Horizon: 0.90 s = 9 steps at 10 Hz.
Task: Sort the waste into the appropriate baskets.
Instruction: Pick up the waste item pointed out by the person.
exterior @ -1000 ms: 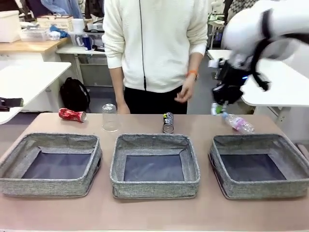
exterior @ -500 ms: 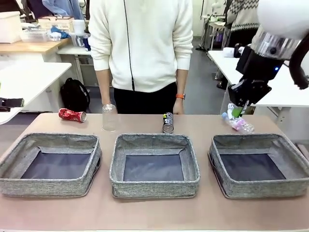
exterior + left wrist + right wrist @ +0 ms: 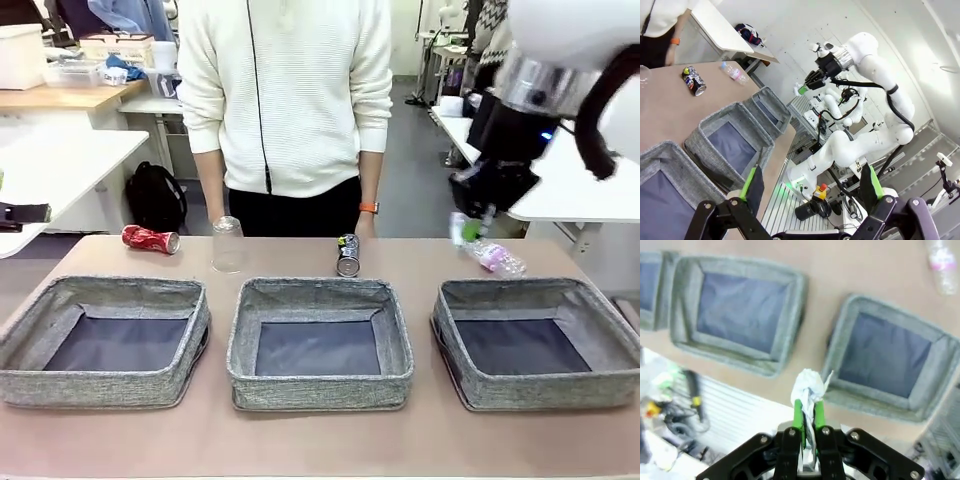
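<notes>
No lettering is legible anywhere on the surface. The print on the dark printed can at 12 o'clock, the pink label of the blue-capped bottle at 2 o'clock and the markings on the red crushed can at 10 o'clock are all too small and blurred to read.

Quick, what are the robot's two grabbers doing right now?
Left gripper: open, empty.
Right gripper: shut on the crumpled paper ball.

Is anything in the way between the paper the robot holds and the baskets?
Nothing visible. The right gripper holds the paper up in the air, and the baskets lie open below it with nothing inside them.
</notes>
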### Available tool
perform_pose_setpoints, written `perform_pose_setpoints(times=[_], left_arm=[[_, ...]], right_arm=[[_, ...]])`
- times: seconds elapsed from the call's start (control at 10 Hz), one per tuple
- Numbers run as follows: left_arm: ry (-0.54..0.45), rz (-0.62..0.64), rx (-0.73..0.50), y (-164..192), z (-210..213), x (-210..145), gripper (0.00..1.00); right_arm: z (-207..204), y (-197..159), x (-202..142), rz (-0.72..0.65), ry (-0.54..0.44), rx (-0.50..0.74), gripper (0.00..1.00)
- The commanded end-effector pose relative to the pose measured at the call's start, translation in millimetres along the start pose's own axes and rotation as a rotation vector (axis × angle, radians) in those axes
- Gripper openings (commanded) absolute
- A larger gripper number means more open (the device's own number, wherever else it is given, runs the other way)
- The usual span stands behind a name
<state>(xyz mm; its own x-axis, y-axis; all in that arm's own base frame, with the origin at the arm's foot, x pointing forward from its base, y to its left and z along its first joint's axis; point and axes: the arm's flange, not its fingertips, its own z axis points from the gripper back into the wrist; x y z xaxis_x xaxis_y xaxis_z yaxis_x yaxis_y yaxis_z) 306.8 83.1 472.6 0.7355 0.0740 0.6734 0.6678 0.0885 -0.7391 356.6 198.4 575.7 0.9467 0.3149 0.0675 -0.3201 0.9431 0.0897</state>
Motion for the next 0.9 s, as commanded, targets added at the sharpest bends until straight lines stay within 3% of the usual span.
perform_pose_setpoints(times=[0.0, 0.2, 0.4, 0.8], left_arm=[[-0.016, -0.024, -0.017, -1, -2, 2, 1.0], [-0.016, -0.024, -0.017, -1, -2, 2, 1.0], [-0.016, -0.024, -0.017, -1, -2, 2, 1.0], [-0.016, -0.024, -0.017, -1, -2, 2, 1.0]], right_arm=[[33, 76, 21, -0.13, 0.062, -0.054, 0.08], [41, 149, 34, -0.293, 0.102, -0.087, 0.08], [47, 203, 37, -0.319, 0.098, -0.079, 0.08], [87, 235, 43, -0.367, 0.077, -0.154, 0.08]])
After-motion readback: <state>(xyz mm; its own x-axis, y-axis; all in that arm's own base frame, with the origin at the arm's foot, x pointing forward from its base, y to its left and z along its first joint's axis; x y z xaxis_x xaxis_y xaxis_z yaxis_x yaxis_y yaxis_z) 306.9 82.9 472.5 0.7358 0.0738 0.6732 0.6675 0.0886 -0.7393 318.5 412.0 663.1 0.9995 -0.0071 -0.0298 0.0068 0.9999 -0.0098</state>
